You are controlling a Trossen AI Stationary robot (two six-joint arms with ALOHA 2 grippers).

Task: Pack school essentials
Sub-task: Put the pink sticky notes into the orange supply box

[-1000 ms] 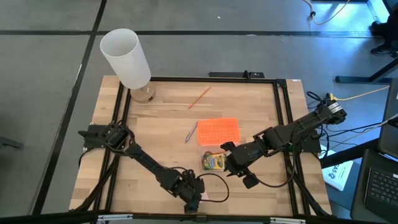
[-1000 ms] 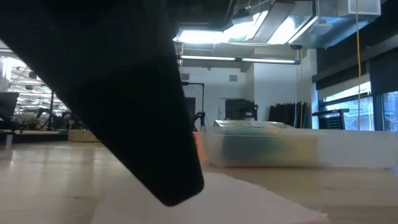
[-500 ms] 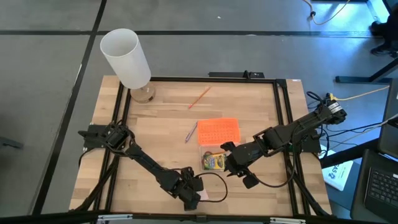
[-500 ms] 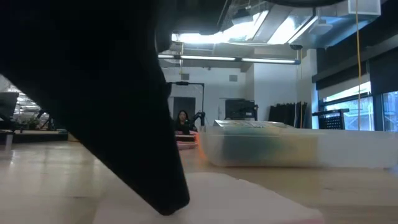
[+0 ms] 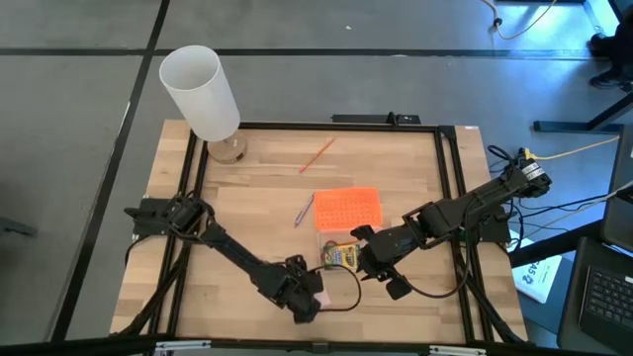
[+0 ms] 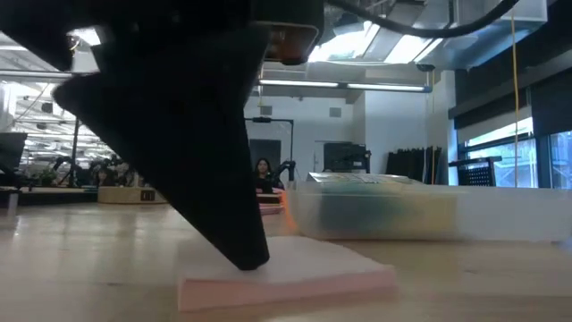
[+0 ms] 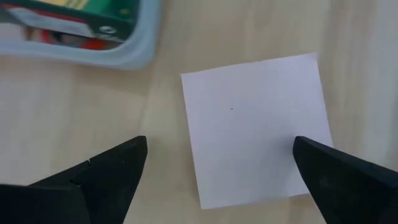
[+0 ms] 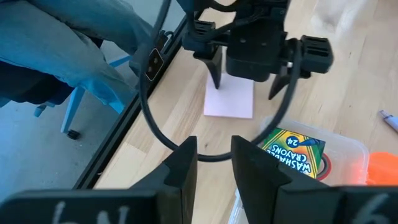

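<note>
The pink sticky-note pad (image 5: 318, 295) lies flat on the table near its near edge. My left gripper (image 5: 302, 300) points down over it, open. In the left wrist view the pad (image 7: 255, 124) lies between the fingers. My right gripper (image 5: 381, 280) hovers to the pad's right, beside the clear box, open by a narrow gap and holding nothing. The green-and-yellow crayon box (image 5: 341, 257) lies inside the clear box, with something red under it. The blue-grey pen (image 5: 304, 210) and an orange pencil (image 5: 318, 153) lie on the table farther back. The scissors are not plainly in view. My left gripper comes at the pad from above, pointing down. In the low view one fingertip (image 6: 250, 258) stands on the pad's top face (image 6: 304, 268), near one side edge (image 7: 308, 134). The other finger (image 7: 118, 165) is off the pad, over bare table. The pad lies flat.
The clear box (image 5: 323, 240) stands just beyond the pad, its orange lid (image 5: 347, 208) lying behind it. A tall white cylinder (image 5: 200, 91) stands at the far left corner. A black cable (image 8: 155, 137) loops by the pad. A black frame (image 5: 450, 198) borders the table.
My left gripper has moved from the near edge toward the clear box. The pad has slid along the table with it, away from the near edge, and still lies flat. The right arm has kept still.
</note>
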